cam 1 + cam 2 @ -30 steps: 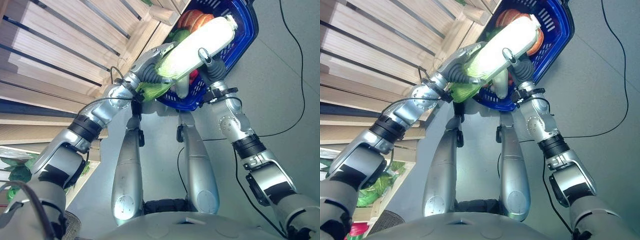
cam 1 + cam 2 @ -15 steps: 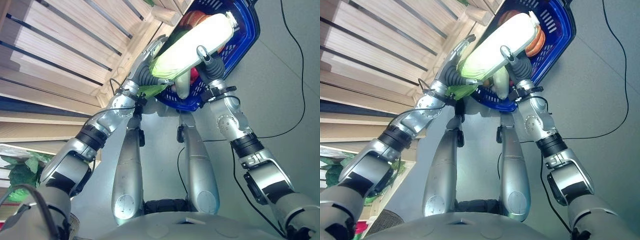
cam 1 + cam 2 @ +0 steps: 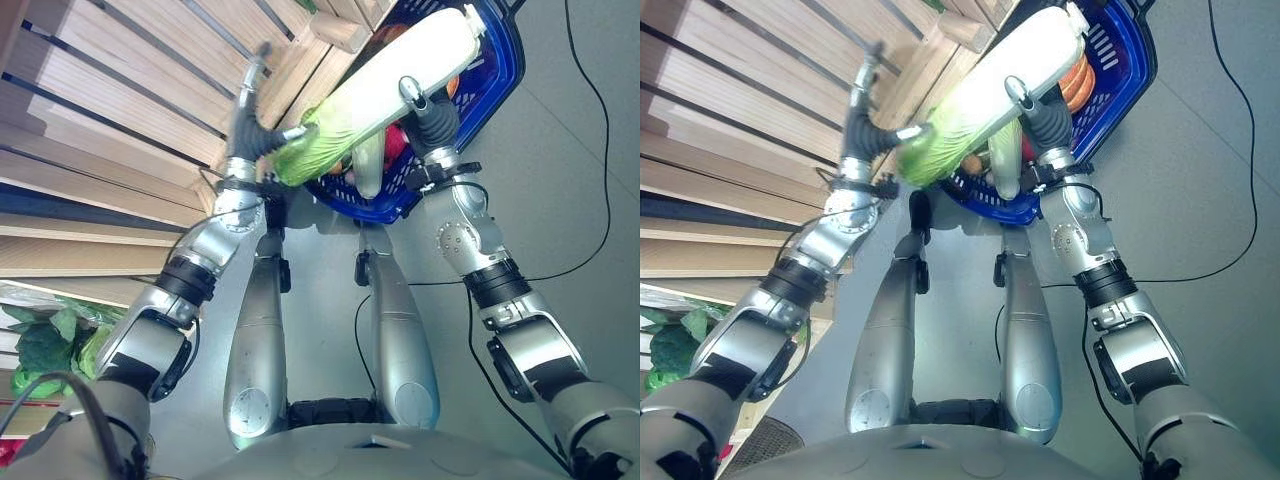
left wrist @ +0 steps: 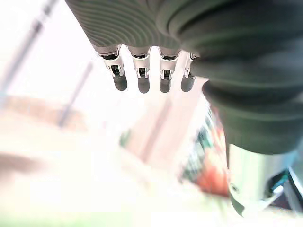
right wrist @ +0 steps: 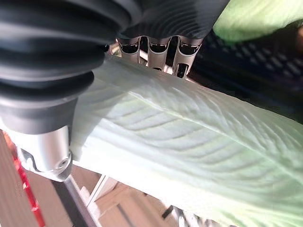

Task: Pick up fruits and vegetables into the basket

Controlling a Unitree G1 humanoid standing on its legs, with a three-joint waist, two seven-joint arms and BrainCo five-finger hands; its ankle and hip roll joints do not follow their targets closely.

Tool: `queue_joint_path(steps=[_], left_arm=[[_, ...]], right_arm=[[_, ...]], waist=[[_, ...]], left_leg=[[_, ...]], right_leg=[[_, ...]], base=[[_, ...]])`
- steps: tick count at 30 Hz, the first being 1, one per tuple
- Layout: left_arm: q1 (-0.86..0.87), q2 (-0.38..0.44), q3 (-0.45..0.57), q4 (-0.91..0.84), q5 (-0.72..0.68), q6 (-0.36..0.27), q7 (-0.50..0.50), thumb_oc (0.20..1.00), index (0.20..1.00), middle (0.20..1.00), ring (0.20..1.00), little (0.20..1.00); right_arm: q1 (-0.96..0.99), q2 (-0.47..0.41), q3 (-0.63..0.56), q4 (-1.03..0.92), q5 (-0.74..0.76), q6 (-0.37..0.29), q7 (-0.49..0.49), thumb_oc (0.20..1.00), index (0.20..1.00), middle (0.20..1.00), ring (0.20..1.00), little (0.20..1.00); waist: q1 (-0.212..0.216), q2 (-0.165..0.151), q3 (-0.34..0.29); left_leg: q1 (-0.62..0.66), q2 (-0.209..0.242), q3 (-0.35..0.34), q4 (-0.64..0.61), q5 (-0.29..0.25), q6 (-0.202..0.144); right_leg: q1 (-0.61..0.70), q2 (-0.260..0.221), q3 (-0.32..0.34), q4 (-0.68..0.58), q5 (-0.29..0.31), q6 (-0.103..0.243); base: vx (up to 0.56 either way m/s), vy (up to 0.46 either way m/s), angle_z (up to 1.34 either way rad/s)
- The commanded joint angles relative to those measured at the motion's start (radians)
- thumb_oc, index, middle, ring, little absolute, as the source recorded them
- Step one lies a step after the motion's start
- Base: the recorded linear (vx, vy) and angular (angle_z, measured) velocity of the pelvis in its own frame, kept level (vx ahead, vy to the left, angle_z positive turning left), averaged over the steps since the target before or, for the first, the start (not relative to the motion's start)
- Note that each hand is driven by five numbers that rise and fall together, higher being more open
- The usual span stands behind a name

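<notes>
The left hand (image 3: 250, 125) has let go, fingers straight, up at ten o'clock. The right hand (image 3: 428, 120) alone grips the cabbage (image 3: 385, 85) over the basket (image 3: 490, 75), nearly in.

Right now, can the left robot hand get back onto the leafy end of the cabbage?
Probably yes. The left robot hand is open beside the green leafy end of the cabbage, nothing between them, while the right robot hand holds it over the blue basket.

Pale wooden slatted shelving (image 3: 110, 110) stands beside the grey floor (image 3: 570, 180).
</notes>
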Motion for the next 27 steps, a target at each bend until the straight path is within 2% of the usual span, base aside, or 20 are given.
queue_joint_path(steps=[1, 9, 16, 22, 27], left_arm=[[0.0, 0.016, 0.061, -0.023, -0.05, -0.042, 0.043, 1.0, 1.0, 1.0, 1.0, 1.0], [-0.026, 0.037, 0.106, 0.054, -0.12, -0.044, 0.053, 1.0, 1.0, 1.0, 1.0, 1.0], [-0.079, 0.047, 0.08, 0.141, -0.14, -0.022, 0.053, 1.0, 1.0, 1.0, 1.0, 1.0], [-0.151, 0.04, 0.026, 0.27, -0.157, 0.013, 0.045, 1.0, 1.0, 1.0, 1.0, 1.0], [-0.195, 0.029, -0.002, 0.371, -0.2, -0.008, 0.012, 1.0, 1.0, 1.0, 1.0, 1.0]], right_arm=[[0.016, -0.042, -0.062, -0.093, -0.02, -0.057, -0.026, 0.2, 0.2, 0.2, 0.2, 0.2], [-0.014, -0.121, -0.118, 0.038, -0.018, 0.003, -0.103, 0.2, 0.2, 0.2, 0.2, 0.2], [-0.079, -0.167, -0.114, 0.207, -0.034, 0.048, -0.172, 0.2, 0.2, 0.2, 0.2, 0.2], [-0.202, -0.167, -0.071, 0.416, -0.037, 0.087, -0.226, 0.2, 0.2, 0.2, 0.2, 0.2], [-0.316, -0.153, -0.042, 0.651, -0.05, 0.099, -0.218, 0.2, 0.2, 0.2, 0.2, 0.2]], waist=[[0.006, 0.012, -0.019], [0.003, 0.01, -0.019], [0.007, 0.014, -0.019], [0.017, 0.025, -0.019], [0.032, 0.05, -0.019]], left_leg=[[0.033, -0.036, 0.022, -0.079, 0.024, 0.008], [0.032, -0.032, 0.027, -0.08, 0.031, 0.004], [0.029, -0.031, 0.028, -0.07, 0.024, 0.002], [0.02, -0.034, 0.025, -0.056, 0.022, 0.002], [0.009, -0.04, 0.021, -0.04, 0.019, 0.004]], right_leg=[[0.05, 0.039, -0.045, 0.139, -0.144, 0.05], [0.049, 0.04, -0.048, 0.141, -0.14, 0.047], [0.044, 0.039, -0.053, 0.151, -0.145, 0.046], [0.035, 0.035, -0.059, 0.163, -0.148, 0.043], [0.025, 0.029, -0.063, 0.173, -0.154, 0.037]], base=[[0.0, 0.0, 0.0], [0.0, 0.0, 0.0], [0.0, 0.0, 0.0], [0.0, 0.0, 0.0], [0.0, 0.0, 0.0]])
